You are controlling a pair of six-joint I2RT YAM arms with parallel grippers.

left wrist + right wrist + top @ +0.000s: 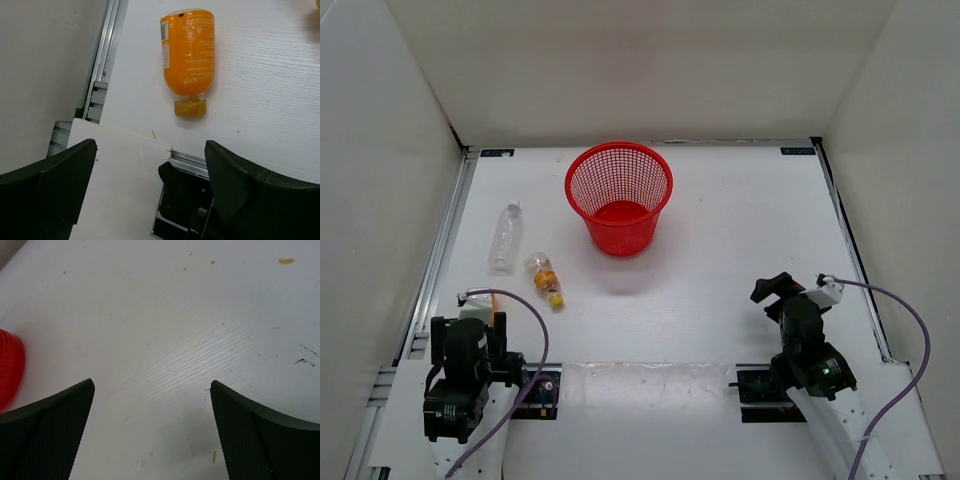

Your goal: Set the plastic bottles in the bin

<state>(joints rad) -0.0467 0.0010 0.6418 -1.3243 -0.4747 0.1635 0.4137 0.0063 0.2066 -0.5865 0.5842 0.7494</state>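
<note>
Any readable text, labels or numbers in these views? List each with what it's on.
Orange bottle: pale print and a barcode-like patch on its label, too blurred to read.
Clear bottle: no legible text.
Red bin: none visible.
Nothing readable elsewhere.

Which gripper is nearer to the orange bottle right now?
Left. The left gripper sits close, just nearside and left of the orange bottle; the right gripper is far off across the table to its right.
</note>
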